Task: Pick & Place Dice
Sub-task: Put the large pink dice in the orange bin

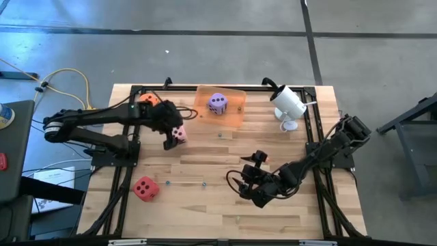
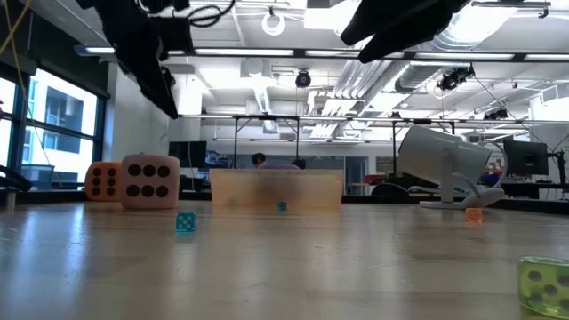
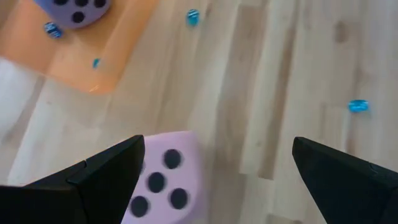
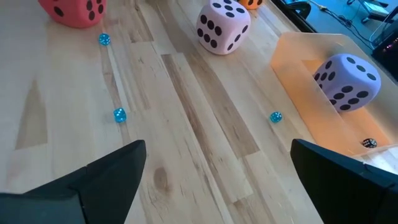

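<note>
Four foam dice show. The pink die (image 1: 179,134) (image 3: 165,186) rests on the table near its left side. The orange die (image 1: 149,100) sits behind it at the far left. The purple die (image 1: 218,103) (image 4: 346,81) lies in the translucent orange tray (image 1: 235,116). The red die (image 1: 145,187) sits near the table's near left. My left gripper (image 1: 169,140) (image 3: 217,143) hangs open above the table, with the pink die just beside one finger and below it. My right gripper (image 1: 244,183) (image 4: 217,144) is open over the table's middle near side, away from every die.
A white device on a foot (image 1: 288,106) stands at the far right. Several tiny dice are scattered on the wood: teal ones (image 4: 119,115) (image 2: 185,222), a green one (image 2: 542,284) and an orange one (image 2: 474,214). Black frame rails (image 1: 311,137) run along the table's sides.
</note>
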You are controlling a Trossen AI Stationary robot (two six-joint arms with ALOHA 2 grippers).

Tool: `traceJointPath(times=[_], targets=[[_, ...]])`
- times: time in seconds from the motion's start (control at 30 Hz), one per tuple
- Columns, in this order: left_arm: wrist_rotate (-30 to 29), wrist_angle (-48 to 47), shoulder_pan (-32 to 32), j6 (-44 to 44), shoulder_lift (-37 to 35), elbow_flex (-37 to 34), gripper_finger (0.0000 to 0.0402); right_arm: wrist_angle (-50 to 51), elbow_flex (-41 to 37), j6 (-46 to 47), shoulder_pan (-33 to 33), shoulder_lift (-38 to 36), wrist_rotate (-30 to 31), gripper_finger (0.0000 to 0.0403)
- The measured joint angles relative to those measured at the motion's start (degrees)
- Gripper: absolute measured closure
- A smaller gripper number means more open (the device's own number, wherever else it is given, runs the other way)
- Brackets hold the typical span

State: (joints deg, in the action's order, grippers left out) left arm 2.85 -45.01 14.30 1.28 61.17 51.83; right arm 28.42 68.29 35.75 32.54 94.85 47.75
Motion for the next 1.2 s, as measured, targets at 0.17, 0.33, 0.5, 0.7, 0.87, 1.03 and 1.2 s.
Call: traceJointPath(times=[0.17,0.33,0.5,0.7,0.87,1.03,1.2], targets=[[-0.1,-0.5,4.6,0.2,5.0,0.0,0.0002,0.0,0.0,-0.2,-0.4,0.0,-0.2,0.001],[-0.1,-2.5,6.6,0.8,9.7,0.0,0.0002,0.0,0.0,-1.1,-0.3,0.0,-1.3,0.001],[0.1,-2.6,6.5,2.0,11.7,0.0,0.0002,0.1,0.0,-1.1,-0.3,0.0,-1.7,0.001],[0.1,-4.1,6.5,2.1,11.7,0.0,0.0002,0.0,0.0,-1.1,-0.3,0.0,-1.7,0.001],[0.1,-4.9,6.5,2.2,11.7,0.0,0.0002,-0.1,0.0,-1.1,-0.3,0.0,-1.7,0.001],[-1.0,-4.9,6.5,2.2,11.7,0.0,0.0002,-0.1,0.0,-1.1,-0.3,0.0,-1.7,0.001],[-4.5,-4.9,6.5,2.0,11.7,0.0,0.0002,-0.2,0.0,-1.1,-0.3,0.0,-1.7,0.001]])
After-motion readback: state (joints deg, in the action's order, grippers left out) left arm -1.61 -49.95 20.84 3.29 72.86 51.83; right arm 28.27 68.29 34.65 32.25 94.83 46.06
